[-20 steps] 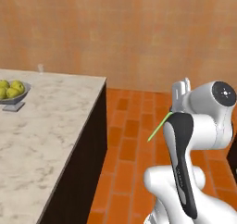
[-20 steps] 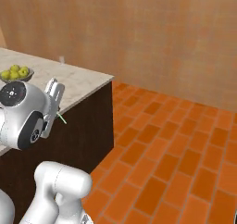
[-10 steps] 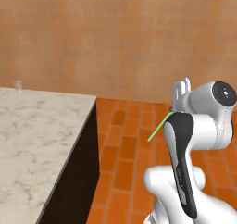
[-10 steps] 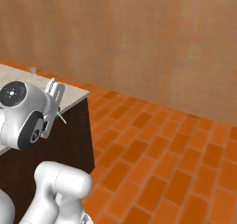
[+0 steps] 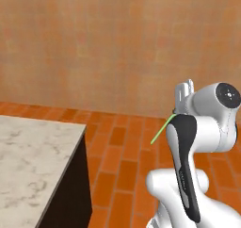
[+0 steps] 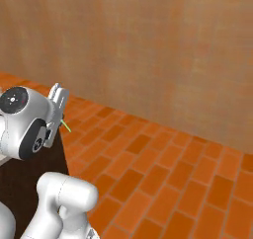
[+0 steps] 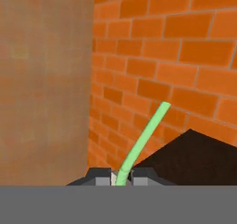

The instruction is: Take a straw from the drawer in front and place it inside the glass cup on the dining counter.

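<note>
Pinching the straw (image 7: 141, 142) between my two finger tips, I have my claw (image 7: 122, 177) closed down tight on its lower end, with next to no gap left between the jaws. In the hand view the thin light-green stick rises from between the dark tips and leans away up and to the right, its free end over the orange brick floor (image 7: 185, 47). A dark wedge sits just to the right of the straw in that view; I cannot tell what it is.

From the left base view, the straw (image 5: 161, 129) juts out down and to the left from my hand (image 5: 184, 97), which is folded close against my white arm above the floor (image 5: 123, 161). From the right base view the same green sliver (image 6: 65, 126) pokes out just below my hand (image 6: 58, 102), pointing down and to the right.

The dining counter (image 5: 28, 166) lies at the lower left of the left base view, its beige marble top with grey veins ending in a corner, the dark-brown side falling away beneath it. The straw and my claw are off to the right of that corner, well apart from the top, over brick rather than over marble. In the right base view the counter's dark side (image 6: 29, 183) stands just behind my arm.

A plain tan wall (image 6: 158, 45) runs across the back.
</note>
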Controlling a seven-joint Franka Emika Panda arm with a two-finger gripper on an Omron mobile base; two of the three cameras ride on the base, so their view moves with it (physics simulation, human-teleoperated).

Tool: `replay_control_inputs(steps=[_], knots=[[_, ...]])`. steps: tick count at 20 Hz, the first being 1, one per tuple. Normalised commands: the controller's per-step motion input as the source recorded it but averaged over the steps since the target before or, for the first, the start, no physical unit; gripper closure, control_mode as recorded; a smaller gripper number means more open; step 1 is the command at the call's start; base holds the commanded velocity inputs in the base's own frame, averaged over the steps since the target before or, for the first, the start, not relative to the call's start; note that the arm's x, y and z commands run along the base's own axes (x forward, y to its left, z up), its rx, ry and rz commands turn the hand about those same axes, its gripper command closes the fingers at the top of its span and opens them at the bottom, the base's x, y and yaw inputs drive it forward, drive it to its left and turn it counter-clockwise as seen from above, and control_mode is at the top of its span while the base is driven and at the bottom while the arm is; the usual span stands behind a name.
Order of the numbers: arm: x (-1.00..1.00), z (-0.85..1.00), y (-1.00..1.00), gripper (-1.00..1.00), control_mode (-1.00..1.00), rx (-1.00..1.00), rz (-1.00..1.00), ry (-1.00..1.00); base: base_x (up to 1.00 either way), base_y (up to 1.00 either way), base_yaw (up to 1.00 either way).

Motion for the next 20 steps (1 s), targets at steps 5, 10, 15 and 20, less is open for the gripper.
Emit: replay_control_inputs(steps=[5, 10, 15, 20], knots=[[0.00, 0.00, 0.00, 1.00, 1.00, 0.00, 0.00, 0.00, 1.00, -0.44, 0.17], [0.00, 0.00, 0.00, 1.00, 1.00, 0.00, 0.00, 0.00, 1.00, -0.36, 0.33], [0.00, 0.00, 0.00, 1.00, 1.00, 0.00, 0.00, 0.00, 1.00, -0.39, 0.48], [0.00, 0.00, 0.00, 1.00, 1.00, 0.00, 0.00, 0.00, 1.00, -0.36, 0.58]])
